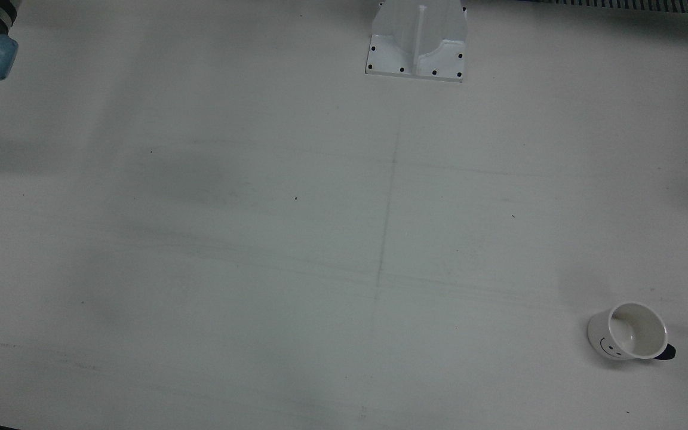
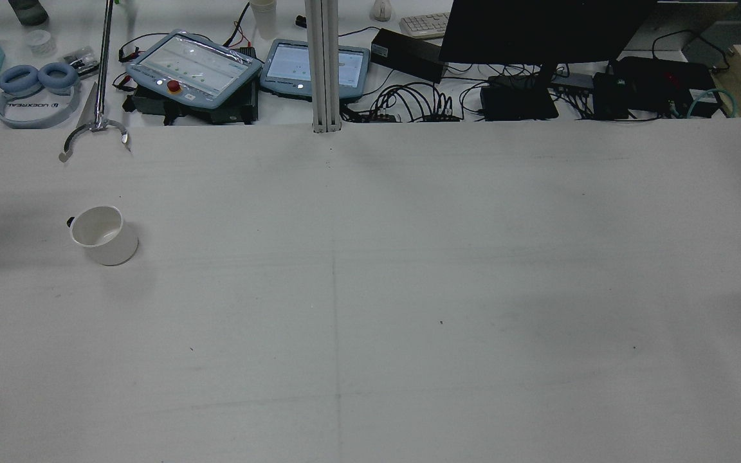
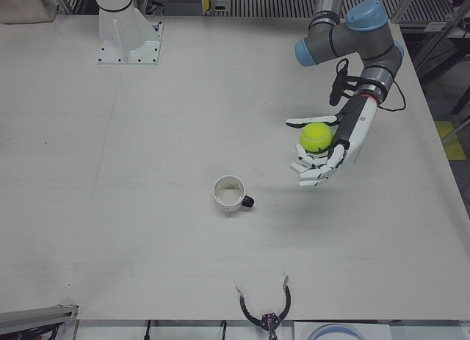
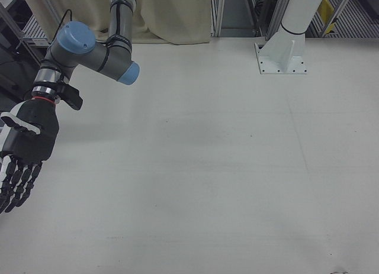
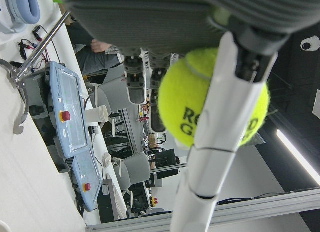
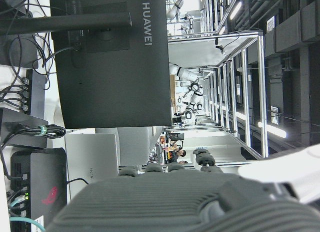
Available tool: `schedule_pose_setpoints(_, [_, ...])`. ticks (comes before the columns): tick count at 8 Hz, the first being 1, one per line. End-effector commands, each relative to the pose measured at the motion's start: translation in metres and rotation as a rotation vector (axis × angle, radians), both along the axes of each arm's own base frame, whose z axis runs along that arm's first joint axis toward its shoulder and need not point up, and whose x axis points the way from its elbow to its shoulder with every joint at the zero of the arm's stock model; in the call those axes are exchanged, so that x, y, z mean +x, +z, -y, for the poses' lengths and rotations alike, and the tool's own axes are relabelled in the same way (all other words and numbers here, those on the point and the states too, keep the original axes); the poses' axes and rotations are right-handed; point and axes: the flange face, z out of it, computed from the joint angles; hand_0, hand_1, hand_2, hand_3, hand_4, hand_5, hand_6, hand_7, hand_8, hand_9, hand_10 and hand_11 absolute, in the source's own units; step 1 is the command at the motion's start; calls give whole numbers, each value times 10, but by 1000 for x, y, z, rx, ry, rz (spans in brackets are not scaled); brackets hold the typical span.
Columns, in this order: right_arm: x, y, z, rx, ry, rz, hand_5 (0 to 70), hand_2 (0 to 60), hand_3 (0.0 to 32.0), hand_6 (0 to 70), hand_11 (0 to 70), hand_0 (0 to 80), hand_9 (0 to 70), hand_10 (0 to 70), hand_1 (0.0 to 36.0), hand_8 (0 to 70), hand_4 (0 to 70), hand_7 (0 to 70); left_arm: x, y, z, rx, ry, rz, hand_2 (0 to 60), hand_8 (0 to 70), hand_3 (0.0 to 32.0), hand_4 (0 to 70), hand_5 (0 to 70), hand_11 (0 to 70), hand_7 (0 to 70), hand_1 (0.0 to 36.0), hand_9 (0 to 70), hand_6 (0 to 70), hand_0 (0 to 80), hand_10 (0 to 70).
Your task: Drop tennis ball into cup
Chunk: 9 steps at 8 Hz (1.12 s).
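Ball (image 3: 317, 136): fuzzy yellow sphere, sitting in the left hand (image 3: 327, 153), right of centre.
Left fingers (image 3: 311, 169): curling around the ball.
Cup (image 3: 230, 193): glossy white, standing upright on the matte counter (image 3: 147, 171), centre frame.
Right hand (image 4: 21, 148): hanging at left edge, fingers spread, holding nothing.

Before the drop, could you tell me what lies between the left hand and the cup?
Only bare table: the left-front view shows nothing between the left hand, holding the tennis ball, and the cup.

White table (image 2: 409, 289) with upright white cup (image 2: 103, 235) and bolted pedestal base (image 1: 417, 48).
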Motion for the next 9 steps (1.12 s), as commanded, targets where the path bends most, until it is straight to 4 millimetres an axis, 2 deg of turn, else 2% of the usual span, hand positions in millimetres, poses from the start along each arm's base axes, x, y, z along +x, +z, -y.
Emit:
schedule_pose_setpoints(1, [0, -1, 0, 2, 0, 0, 0, 0, 0, 0, 0, 0, 0, 0, 0, 0, 0, 0, 14, -11, 11, 14, 11, 11, 0, 315, 0, 110, 241, 238, 569, 360, 380, 658, 800, 135])
schedule_pose_setpoints(2, [0, 0, 0, -1, 2, 0, 0, 0, 0, 0, 0, 0, 0, 0, 0, 0, 0, 0, 31, -19, 17, 24, 36, 15, 0, 332, 0, 106, 258, 244, 554, 360, 377, 700, 800, 139])
schedule_pose_setpoints(3, [0, 0, 0, 0, 0, 0, 0, 0, 0, 0, 0, 0, 0, 0, 0, 0, 0, 0, 38, -20, 17, 28, 40, 23, 0, 312, 0, 106, 246, 248, 565, 359, 381, 639, 800, 142])
schedule_pose_setpoints(4, [0, 0, 0, -1, 0, 0, 0, 0, 0, 0, 0, 0, 0, 0, 0, 0, 0, 0, 49, -19, 16, 26, 52, 21, 0, 317, 0, 107, 242, 250, 569, 360, 383, 661, 800, 143])
schedule_pose_setpoints(5, [0, 0, 0, 0, 0, 0, 0, 0, 0, 0, 0, 0, 0, 0, 0, 0, 0, 0, 62, -27, 21, 35, 55, 13, 0, 303, 0, 107, 227, 251, 584, 360, 388, 581, 800, 144])
schedule_pose_setpoints(6, [0, 0, 0, -2, 0, 1, 0, 0, 0, 0, 0, 0, 0, 0, 0, 0, 0, 0, 88, -31, 21, 41, 77, 13, 0, 316, 0, 109, 241, 244, 569, 360, 382, 660, 800, 139])
schedule_pose_setpoints(7, [0, 0, 0, 0, 0, 0, 0, 0, 0, 0, 0, 0, 0, 0, 0, 0, 0, 0, 119, -39, 26, 40, 114, 7, 0, 306, 0, 109, 232, 242, 573, 360, 380, 617, 800, 139])
schedule_pose_setpoints(8, [0, 0, 0, 0, 0, 0, 0, 0, 0, 0, 0, 0, 0, 0, 0, 0, 0, 0, 128, -44, 32, 44, 118, 22, 0, 311, 0, 110, 234, 245, 569, 359, 381, 639, 800, 141])
schedule_pose_setpoints(9, [0, 0, 0, 0, 0, 0, 0, 0, 0, 0, 0, 0, 0, 0, 0, 0, 0, 0, 133, -40, 38, 38, 118, 29, 0, 316, 0, 110, 237, 245, 567, 358, 382, 658, 800, 141])
